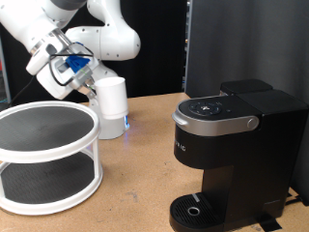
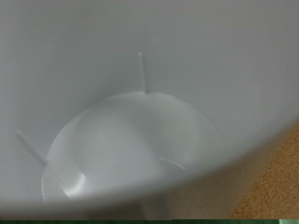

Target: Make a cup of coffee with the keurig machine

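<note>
The cup [image 1: 113, 106] is a plain white mug held above the wooden table, left of centre in the exterior view. My gripper [image 1: 90, 85] is at the cup's upper rim, on its left side, holding it. The wrist view looks straight down into the cup [image 2: 140, 140] from very close, and my fingers do not show there. The keurig machine [image 1: 232, 135] is a black box on the exterior view's right, lid down, with its round drip tray [image 1: 198, 209] bare. The cup is well apart from the machine.
A white two-tier round rack [image 1: 48, 155] with dark mesh shelves stands at the exterior view's left, close to the cup. A black panel [image 1: 246, 43] rises behind the machine. Bare wooden table [image 1: 140, 184] lies between the rack and the machine.
</note>
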`<state>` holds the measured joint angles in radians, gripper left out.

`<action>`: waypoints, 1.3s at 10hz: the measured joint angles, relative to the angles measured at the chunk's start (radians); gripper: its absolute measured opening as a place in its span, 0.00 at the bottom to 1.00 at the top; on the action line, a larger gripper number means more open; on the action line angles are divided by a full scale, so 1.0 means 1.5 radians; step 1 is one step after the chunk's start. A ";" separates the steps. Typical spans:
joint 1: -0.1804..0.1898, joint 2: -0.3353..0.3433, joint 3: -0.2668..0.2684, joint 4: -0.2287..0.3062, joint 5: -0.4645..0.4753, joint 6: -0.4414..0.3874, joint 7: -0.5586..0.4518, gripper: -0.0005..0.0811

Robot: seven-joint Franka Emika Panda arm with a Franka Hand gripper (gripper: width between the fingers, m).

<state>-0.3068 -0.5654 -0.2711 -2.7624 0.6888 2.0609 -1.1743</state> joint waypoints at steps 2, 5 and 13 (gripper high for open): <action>0.024 0.018 0.024 0.000 0.042 0.038 0.002 0.10; 0.051 0.047 0.055 0.001 0.099 0.094 0.002 0.10; 0.068 0.092 0.087 -0.016 0.149 0.172 -0.008 0.10</action>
<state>-0.2044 -0.4277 -0.1406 -2.7867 0.9122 2.3190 -1.1866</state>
